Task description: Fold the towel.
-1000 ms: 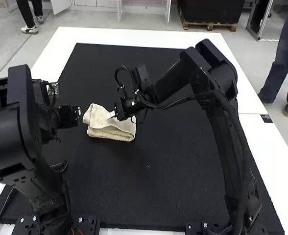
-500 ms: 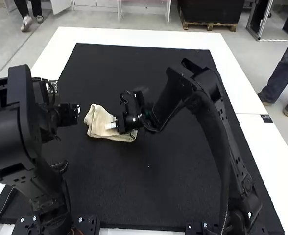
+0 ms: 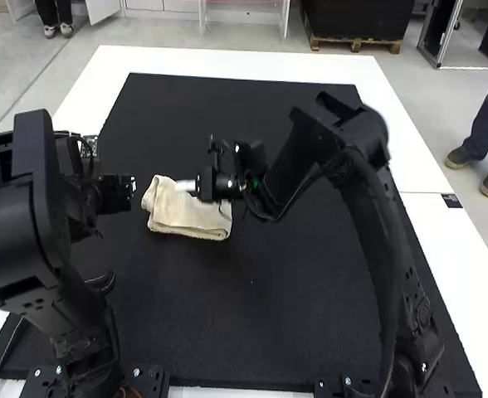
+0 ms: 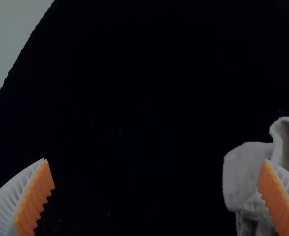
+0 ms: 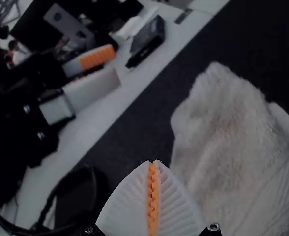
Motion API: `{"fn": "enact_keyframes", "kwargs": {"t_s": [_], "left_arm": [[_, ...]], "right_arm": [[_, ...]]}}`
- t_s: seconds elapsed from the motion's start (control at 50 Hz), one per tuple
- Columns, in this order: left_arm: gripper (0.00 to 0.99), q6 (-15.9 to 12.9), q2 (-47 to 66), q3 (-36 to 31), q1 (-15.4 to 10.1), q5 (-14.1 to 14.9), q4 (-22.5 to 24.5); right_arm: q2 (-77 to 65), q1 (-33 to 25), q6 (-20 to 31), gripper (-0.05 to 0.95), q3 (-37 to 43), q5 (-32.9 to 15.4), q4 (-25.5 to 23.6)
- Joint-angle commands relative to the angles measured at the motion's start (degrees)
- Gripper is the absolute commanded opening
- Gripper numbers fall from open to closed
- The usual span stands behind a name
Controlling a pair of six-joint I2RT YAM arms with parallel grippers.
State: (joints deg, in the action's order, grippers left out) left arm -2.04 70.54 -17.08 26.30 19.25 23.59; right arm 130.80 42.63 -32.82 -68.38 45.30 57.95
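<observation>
Towel (image 3: 190, 217) cream, faint parallel lines in part. Mat (image 3: 252, 307) plain black; worktop (image 3: 227, 63) white beyond it at twelve o'clock. Left gripper (image 3: 131, 186), right gripper (image 3: 180, 186): fingers white, ribbed; pads orange.

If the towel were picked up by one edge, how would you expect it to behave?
The towel would probably hang floppy, since it lies in soft, rounded folds. Its stacked layers might slip open if only the top one were caught. The fuzzy surface seen up close suggests it is unlikely to be slippery.
</observation>
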Motion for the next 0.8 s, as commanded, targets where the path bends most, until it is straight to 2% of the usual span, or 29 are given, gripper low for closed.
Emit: {"fn": "enact_keyframes", "kwargs": {"t_s": [0.0,0.2,0.5,0.62,0.78], "left_arm": [[0.972,0.64,-2.08,-2.17,0.59,-0.17,-0.57],[0.972,0.81,-4.10,-5.07,0.24,-0.17,-2.94],[0.972,1.87,-9.37,-9.90,-0.29,-0.17,-9.71],[0.972,1.87,-12.80,-10.87,-1.87,-0.17,-12.08],[0.970,2.66,-18.42,-11.92,-5.56,-0.44,-16.21]], "right_arm": [[-5.56,-1.41,-2.95,0.01,-0.53,1.28,0.32],[-11.45,-2.11,-3.04,0.01,-0.79,1.64,-2.58],[-23.58,-3.70,-3.66,0.01,0.53,2.34,-7.42],[-29.82,-5.10,-3.66,0.02,1.76,2.78,-8.65],[-38.52,-7.12,-5.50,0.03,6.15,2.87,-8.38]]}}
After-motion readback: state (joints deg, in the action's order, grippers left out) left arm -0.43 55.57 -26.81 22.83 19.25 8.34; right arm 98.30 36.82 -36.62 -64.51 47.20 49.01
